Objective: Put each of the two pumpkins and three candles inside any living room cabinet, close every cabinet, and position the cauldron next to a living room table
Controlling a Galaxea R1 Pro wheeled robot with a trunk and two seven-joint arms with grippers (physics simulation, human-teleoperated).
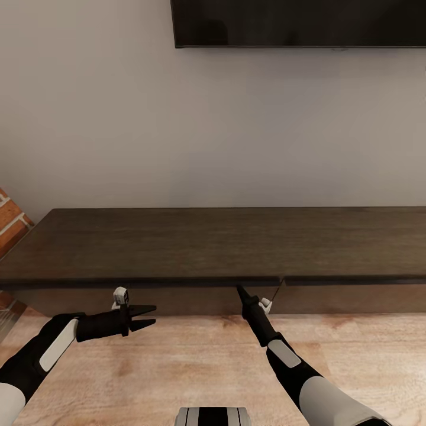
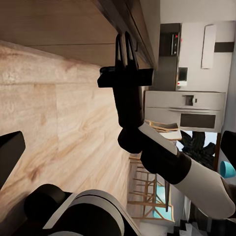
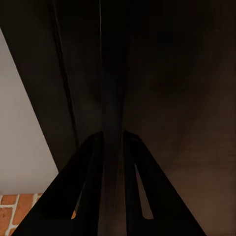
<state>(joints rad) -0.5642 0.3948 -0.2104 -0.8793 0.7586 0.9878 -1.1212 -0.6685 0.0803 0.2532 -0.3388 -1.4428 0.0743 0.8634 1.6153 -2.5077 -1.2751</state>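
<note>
While the robot faces the wall, the head view sets the scene as follows.

Cabinet [image 1: 213, 245]: a long, low, dark-brown unit spanning the view from 9 to 3 o'clock against a pale wall; its fronts look shut, with a thin seam in the top's front edge just right of centre.

Right gripper [image 1: 241, 290]: at about 6 o'clock of the cabinet, its tip right at the underside of the top's front lip, close to the seam. Jaws nearly closed on the edge of the cabinet front, which is held between them (the right wrist view shows the two fingers [image 3: 112, 162] apart, with a strip of dark wood between them, and the left wrist view shows them as a nearly closed pair at the cabinet edge).

Left gripper [image 1: 149, 316]: at 7 o'clock, low over the floor, pointing toward 3 o'clock, just in front of the cabinet base and apart from it. Jaws wide open, holding nothing.

Floor [image 1: 177, 361]: light wood planks in front of the cabinet.

TV [image 1: 296, 23]: dark screen on the wall at 12 to 1 o'clock.

Bricks [image 1: 10, 222]: red, at 9 o'clock beside the cabinet's end.
</note>
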